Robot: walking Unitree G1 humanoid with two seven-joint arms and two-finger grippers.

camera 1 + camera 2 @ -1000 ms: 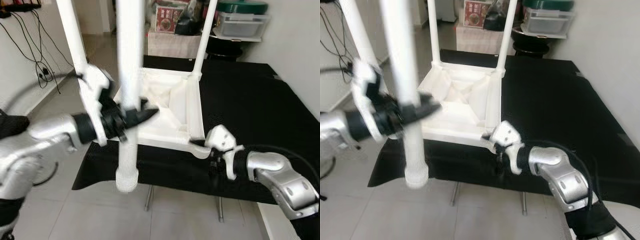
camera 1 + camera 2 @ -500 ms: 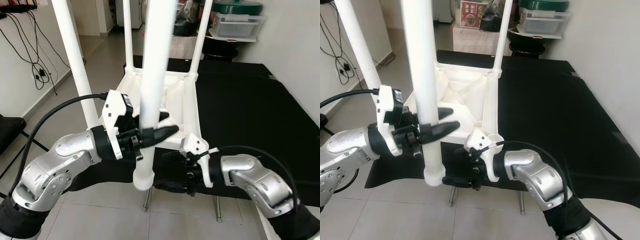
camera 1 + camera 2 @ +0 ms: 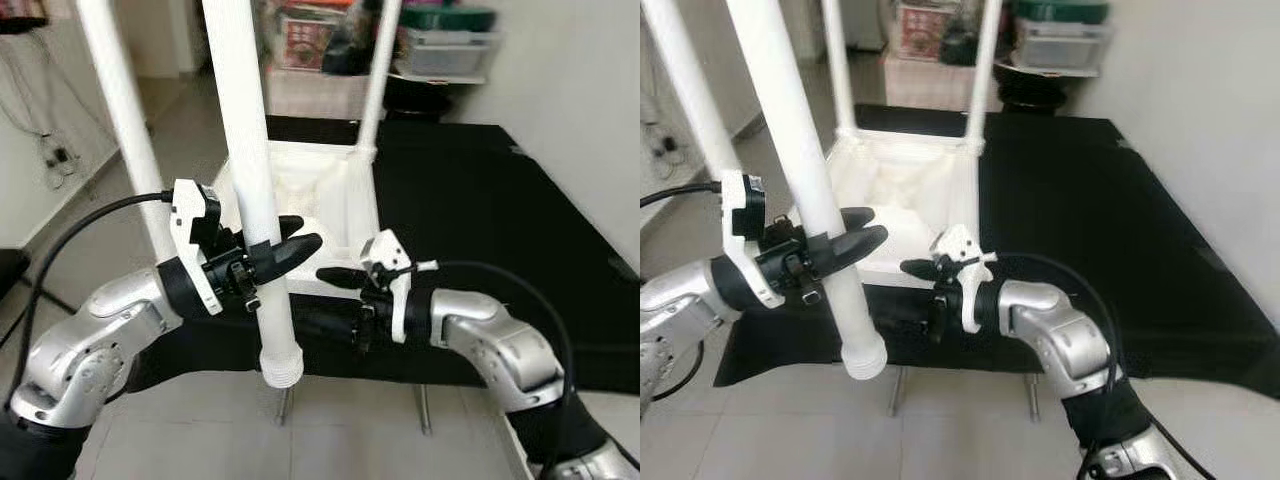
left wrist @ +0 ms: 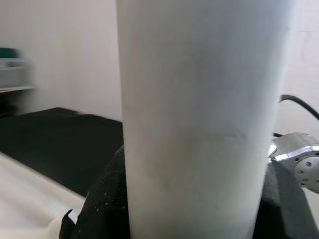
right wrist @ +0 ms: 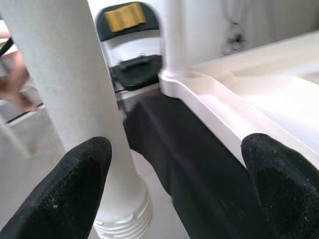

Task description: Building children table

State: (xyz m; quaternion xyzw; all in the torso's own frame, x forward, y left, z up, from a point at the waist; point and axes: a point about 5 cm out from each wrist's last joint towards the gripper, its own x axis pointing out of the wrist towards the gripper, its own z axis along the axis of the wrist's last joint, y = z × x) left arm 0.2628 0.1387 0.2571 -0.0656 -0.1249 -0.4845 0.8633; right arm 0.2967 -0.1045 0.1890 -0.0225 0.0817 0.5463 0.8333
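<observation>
A: How is the loose white plastic table leg (image 3: 252, 190) held?

B: It is clamped in the left gripper (image 3: 283, 251), off the near corner of the upturned white plastic tabletop (image 3: 330, 200) on the black mat (image 3: 480, 200). The right gripper (image 3: 335, 300) is spread wide, empty.

A: And the step?

B: The ribbed end should be aligned squarely with the socket before it is pressed

Left end effector (image 3: 290, 245) gripping table leg (image 3: 252, 190)

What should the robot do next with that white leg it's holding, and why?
Probably swing the loose table leg toward the tabletop's near corner. The left gripper clamps it with its threaded end hanging off the edge, and the open right gripper waits beside it.
</observation>
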